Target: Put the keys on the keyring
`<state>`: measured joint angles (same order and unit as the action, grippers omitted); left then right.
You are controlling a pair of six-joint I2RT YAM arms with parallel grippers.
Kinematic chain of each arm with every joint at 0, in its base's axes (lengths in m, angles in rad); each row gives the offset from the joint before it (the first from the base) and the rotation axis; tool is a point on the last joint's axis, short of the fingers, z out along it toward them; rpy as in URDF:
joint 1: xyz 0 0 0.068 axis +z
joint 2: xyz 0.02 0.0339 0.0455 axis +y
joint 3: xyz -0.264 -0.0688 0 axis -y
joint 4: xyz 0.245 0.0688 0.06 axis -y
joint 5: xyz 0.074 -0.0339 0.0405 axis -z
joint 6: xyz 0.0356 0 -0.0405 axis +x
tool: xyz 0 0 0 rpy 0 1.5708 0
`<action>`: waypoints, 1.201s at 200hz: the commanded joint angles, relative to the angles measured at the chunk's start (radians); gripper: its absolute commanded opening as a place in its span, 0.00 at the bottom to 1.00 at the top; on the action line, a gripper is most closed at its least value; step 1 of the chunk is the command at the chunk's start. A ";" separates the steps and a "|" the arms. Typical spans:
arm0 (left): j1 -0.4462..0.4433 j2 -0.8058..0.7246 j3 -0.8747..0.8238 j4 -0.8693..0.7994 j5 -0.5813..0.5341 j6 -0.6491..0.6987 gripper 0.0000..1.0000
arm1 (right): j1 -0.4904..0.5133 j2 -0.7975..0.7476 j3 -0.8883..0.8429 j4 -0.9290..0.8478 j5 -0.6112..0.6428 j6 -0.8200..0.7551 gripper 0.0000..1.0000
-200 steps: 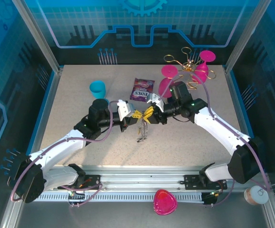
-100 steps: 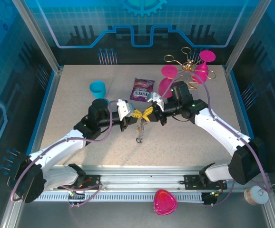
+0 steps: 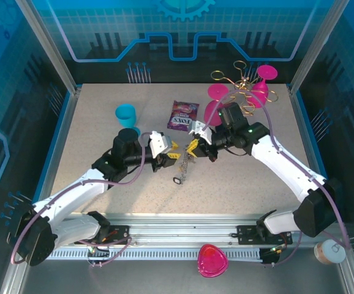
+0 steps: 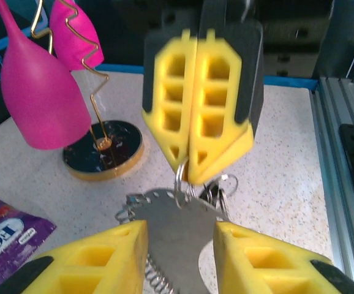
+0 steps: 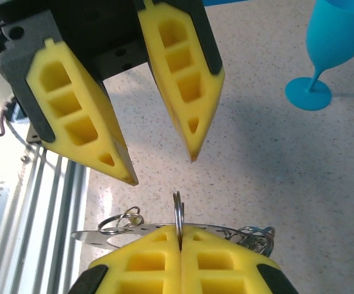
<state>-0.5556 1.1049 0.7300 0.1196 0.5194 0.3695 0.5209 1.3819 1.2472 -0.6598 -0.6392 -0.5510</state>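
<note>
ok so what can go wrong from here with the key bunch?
1. The right gripper pinches the thin keyring only at its very fingertips, so the ring may slip or twist out.
2. The left gripper is open, so the keys hang from that one pinch. Closing off-target could knock them loose.
3. The right arm sits close to the pink goblets and might hit them if it swings back.

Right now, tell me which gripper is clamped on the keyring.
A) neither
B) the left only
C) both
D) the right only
D: the right gripper has its fingers pressed together on the keyring, while the left gripper stands open with a wide gap between its fingers.
</note>
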 commanded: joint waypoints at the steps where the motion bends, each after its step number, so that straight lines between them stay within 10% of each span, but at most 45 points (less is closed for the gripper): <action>1: 0.006 -0.002 0.066 -0.131 0.008 0.076 0.34 | 0.039 0.021 0.087 -0.153 0.096 -0.122 0.00; 110: 0.005 0.057 0.098 -0.116 0.090 0.039 0.32 | 0.137 0.083 0.201 -0.212 0.178 -0.161 0.00; 213: 0.006 0.057 0.097 -0.036 0.109 -0.002 0.00 | 0.138 0.063 0.192 -0.163 0.125 -0.118 0.00; 240: 0.006 0.034 0.051 0.064 0.106 -0.053 0.00 | 0.044 -0.010 0.108 -0.045 0.003 0.004 0.22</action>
<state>-0.5526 1.1751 0.8009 0.0448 0.6003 0.3710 0.6273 1.4506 1.4059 -0.8188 -0.4767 -0.6518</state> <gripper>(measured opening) 0.054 0.166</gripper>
